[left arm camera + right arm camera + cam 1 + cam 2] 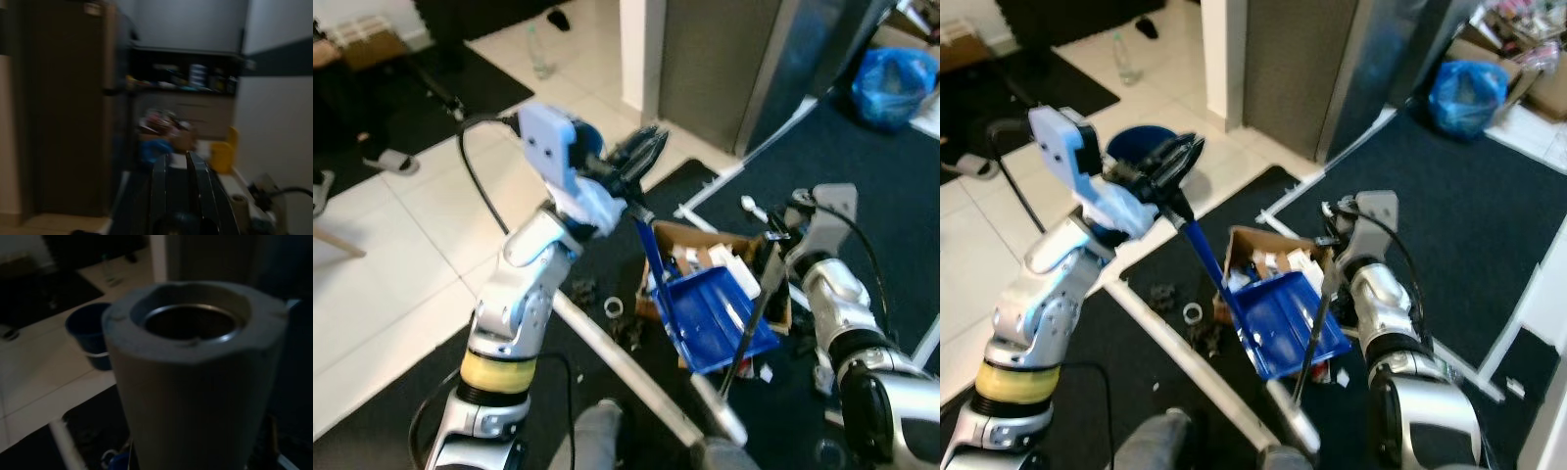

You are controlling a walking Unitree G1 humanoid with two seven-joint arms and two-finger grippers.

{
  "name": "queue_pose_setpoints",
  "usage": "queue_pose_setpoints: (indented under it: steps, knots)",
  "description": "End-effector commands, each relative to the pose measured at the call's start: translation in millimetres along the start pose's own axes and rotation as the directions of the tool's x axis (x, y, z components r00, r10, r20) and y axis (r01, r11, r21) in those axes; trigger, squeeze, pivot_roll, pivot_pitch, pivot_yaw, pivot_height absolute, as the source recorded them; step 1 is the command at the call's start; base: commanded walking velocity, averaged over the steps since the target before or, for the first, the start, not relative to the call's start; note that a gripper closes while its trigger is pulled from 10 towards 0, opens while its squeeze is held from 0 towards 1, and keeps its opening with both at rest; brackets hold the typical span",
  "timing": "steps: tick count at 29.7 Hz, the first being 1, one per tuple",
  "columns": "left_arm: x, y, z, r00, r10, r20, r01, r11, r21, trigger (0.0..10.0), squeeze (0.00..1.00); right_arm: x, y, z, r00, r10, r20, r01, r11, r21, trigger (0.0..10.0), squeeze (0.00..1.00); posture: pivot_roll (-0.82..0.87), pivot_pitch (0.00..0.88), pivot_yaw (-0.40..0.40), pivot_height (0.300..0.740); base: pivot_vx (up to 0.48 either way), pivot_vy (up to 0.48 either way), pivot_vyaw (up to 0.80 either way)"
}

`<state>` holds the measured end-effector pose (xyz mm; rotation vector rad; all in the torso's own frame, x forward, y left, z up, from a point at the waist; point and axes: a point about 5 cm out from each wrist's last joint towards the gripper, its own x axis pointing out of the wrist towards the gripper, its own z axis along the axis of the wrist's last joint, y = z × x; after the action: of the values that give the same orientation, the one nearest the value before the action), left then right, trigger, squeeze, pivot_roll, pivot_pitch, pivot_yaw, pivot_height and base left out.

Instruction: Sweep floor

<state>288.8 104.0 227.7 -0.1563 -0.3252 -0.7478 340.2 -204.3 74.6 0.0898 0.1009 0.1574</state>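
Left eye view: dustpan raised over the litter

Left eye view showed the left gripper clamped on the long handle of a blue plastic dustpan, its tray hanging tilted above a brown cardboard box on the dark carpet. The right gripper held a thin dark broom stick; whether its fingers were together, I could not tell. Small debris lay beside the tray. Lowering the tray's lip flat to the carpet before brushing would likely work best.

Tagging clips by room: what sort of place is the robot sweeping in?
Probably a lived-in home, near a kitchen or hallway: white tiled floor beside dark carpet, a blue bucket, a blue bag, and a box of litter.
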Motion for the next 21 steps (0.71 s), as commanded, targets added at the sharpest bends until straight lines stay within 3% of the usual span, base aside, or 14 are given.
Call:
queue_pose_setpoints:
  steps: [1,21]
  knots:
    - [2.4,-7.6,7,0.999,-0.036,0.028,0.036,0.999,-0.011,10.0,0.0,-0.9,-2.4,0,1.0,-0.001,-0.003,0.001,1.0,-0.006,10.0,0.0,0.21,0.015,-0.052,0.74,0.0,0.0,0.74]
    - [-2.8,-19.0,16,0.99,-0.139,0.013,0.14,0.988,-0.065,10.0,0.0,0.6,3.9,-3,1.0,0.011,-0.016,-0.011,1.0,0.006,10.0,0.0,0.21,0.019,-0.053,0.74,0.0,0.0,0.74]
